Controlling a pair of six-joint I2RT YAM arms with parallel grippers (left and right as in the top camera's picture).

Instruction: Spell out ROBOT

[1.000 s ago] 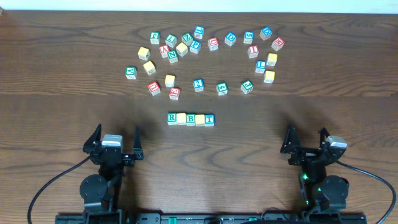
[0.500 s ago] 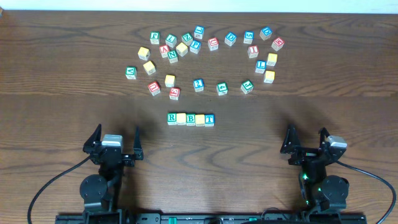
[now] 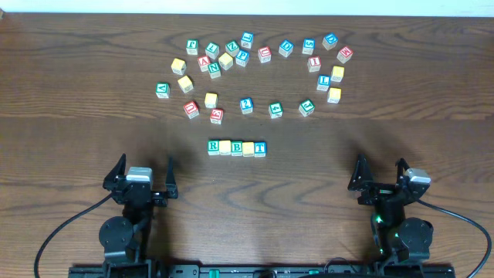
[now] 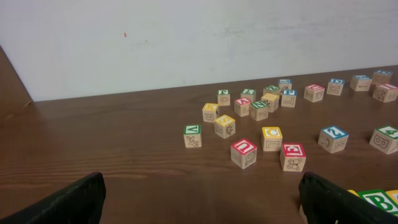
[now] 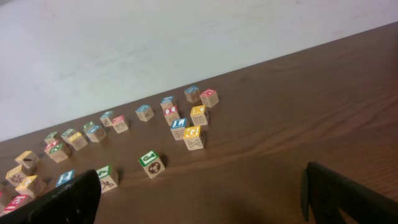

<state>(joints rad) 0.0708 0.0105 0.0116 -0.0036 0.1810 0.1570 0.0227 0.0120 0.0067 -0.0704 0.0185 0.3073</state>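
A row of wooden letter blocks lies in the middle of the table: a green R, a yellow block, a green B, a yellow block and a blue T. Its middle with the green B shows at the lower right of the left wrist view. Many loose letter blocks are scattered at the back. My left gripper is open and empty near the front left edge. My right gripper is open and empty near the front right edge. Both are far from the blocks.
A white wall stands behind the table's far edge. In the right wrist view a green J block is the nearest loose block to that gripper. Black cables run from both arm bases at the front.
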